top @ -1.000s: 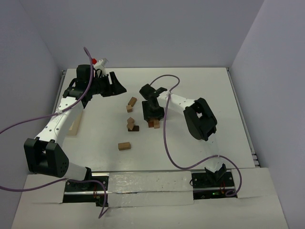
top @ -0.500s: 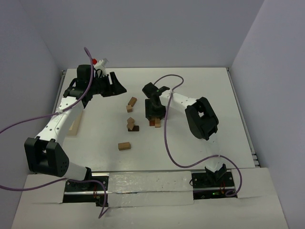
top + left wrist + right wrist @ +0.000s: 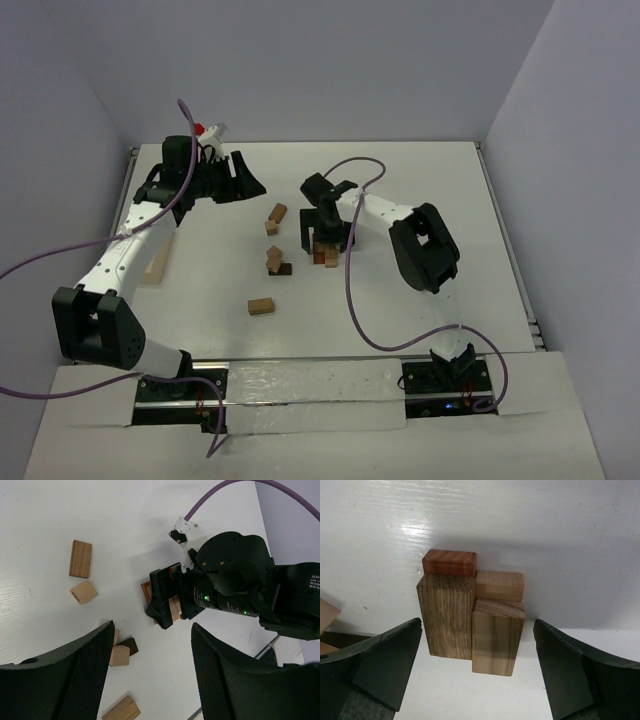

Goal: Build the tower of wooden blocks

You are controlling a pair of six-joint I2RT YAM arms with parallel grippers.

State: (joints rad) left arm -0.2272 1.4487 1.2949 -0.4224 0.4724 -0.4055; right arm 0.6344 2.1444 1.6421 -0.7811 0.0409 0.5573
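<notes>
The right claw is hanging released over the tower, its fingers standing wide on either side of the clustered blocks without touching them. The tower is sitting mid-counter. The left claw, released and grasping nothing, is hovering well apart at the far left.

No text, brand, number or sign can be read in any view. One marking noted: a few small white characters printed on the black arm housing, at the right edge of the left wrist view. They are cut by the frame edge and too small to decipher.
</notes>
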